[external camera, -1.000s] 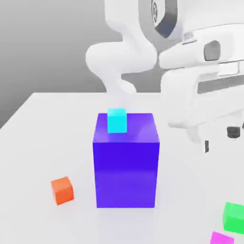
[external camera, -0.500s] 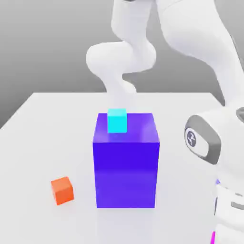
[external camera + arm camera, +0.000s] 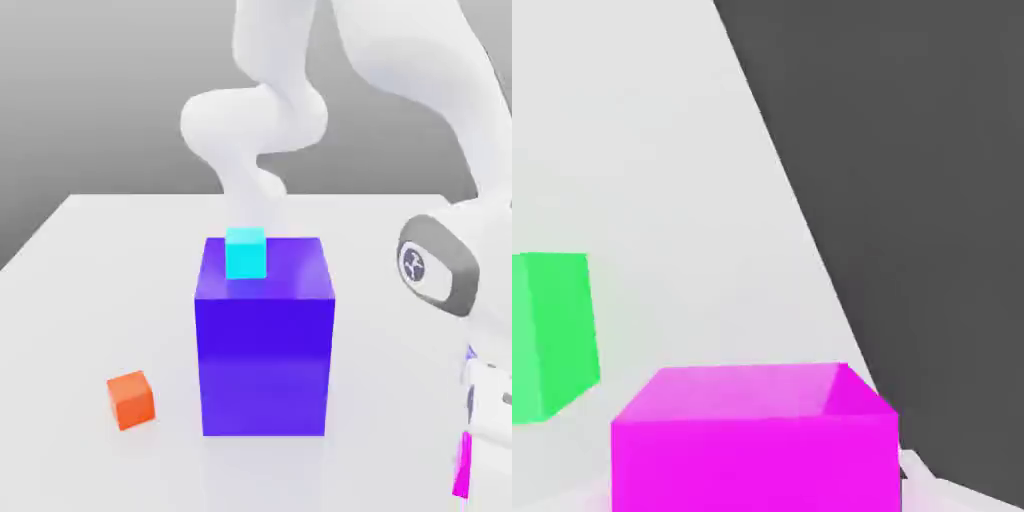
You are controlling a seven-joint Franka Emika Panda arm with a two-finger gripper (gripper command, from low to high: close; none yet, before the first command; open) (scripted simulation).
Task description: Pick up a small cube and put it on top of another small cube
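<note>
A small magenta cube (image 3: 757, 440) lies right under the hand in the hand view. In the exterior view only a thin strip of this magenta cube (image 3: 462, 468) shows past the white arm, low at the exterior view's right. My gripper (image 3: 470, 450) is down there, shut on the magenta cube, and the wrist hides most of it. A small green cube (image 3: 550, 335) rests on the white table close beside the magenta one. At the exterior view's left sits a small orange cube (image 3: 131, 399).
A large blue block (image 3: 265, 340) stands mid-table with a small cyan cube (image 3: 245, 252) on its top a little left of the middle. The white table (image 3: 90, 300) ends close past the magenta cube, against dark ground. The arm's links rise behind the block.
The arm came down from high at the exterior view's right to the table's front right corner. It now covers the green cube there. The gripper went from open to shut.
</note>
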